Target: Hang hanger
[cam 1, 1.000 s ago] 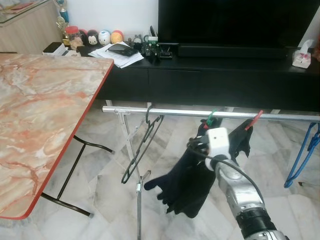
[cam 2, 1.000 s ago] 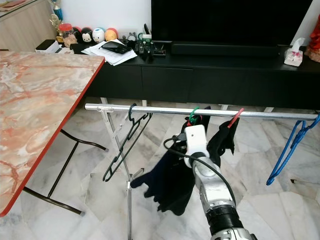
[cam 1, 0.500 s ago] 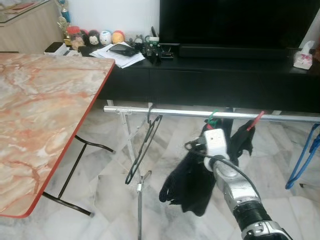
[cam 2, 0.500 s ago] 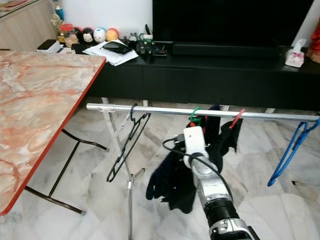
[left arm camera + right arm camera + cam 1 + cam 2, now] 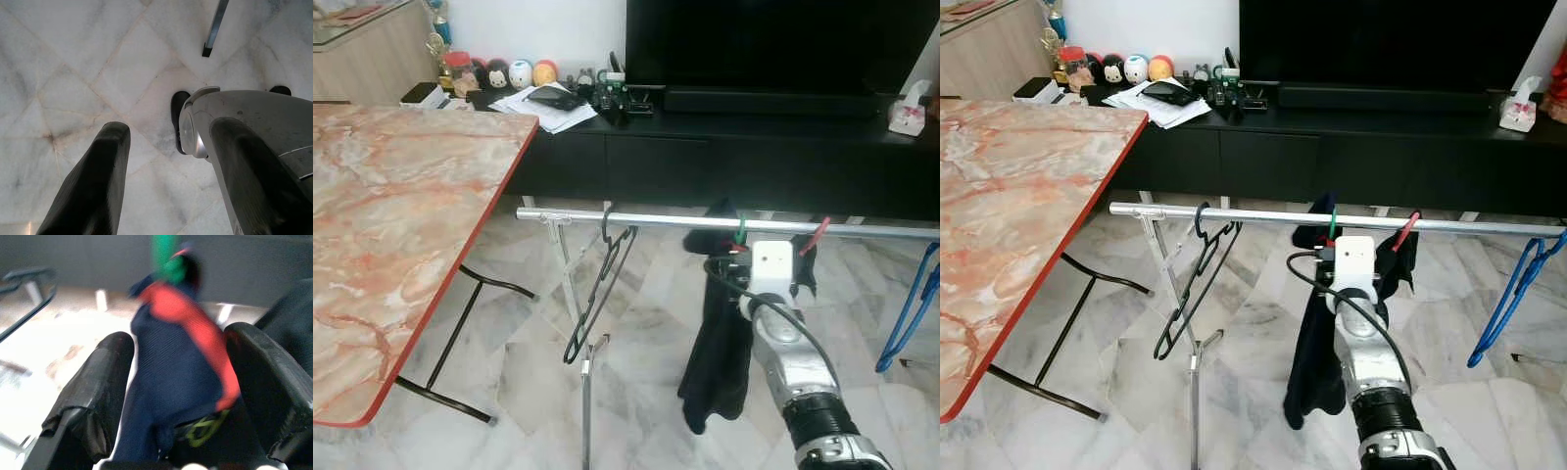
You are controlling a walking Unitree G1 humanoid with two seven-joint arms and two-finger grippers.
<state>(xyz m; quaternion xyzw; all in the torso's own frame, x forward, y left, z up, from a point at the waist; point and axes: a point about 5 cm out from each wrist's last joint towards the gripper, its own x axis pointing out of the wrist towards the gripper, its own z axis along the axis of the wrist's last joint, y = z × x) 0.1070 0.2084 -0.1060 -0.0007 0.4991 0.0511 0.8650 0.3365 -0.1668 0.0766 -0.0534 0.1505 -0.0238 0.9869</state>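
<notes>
A silver rail (image 5: 646, 220) crosses the room at about knee height. On it hangs a dark navy garment (image 5: 717, 362) on a green hanger (image 5: 740, 231), drooping straight down. My right arm, with its white wrist box (image 5: 772, 270), reaches up to the rail just beside that hanger. In the right wrist view my right gripper (image 5: 181, 340) is open, and the navy cloth with a red stripe (image 5: 188, 328) and the green hook (image 5: 164, 254) lie between the spread fingers. An empty black hanger (image 5: 599, 284) hangs further left. My left gripper (image 5: 168, 129) hangs open over the floor.
A marble table with a red edge (image 5: 401, 225) fills the left. Behind the rail runs a black TV console (image 5: 754, 157) with papers, toys and a tissue box (image 5: 908, 110). A red hanger (image 5: 818, 233) and a blue hanger (image 5: 911, 313) hang at the rail's right end.
The dark garment, splayed out low to the left before, has swung in and now hangs straight below the rail. My right arm has shifted right and up toward the rail.
</notes>
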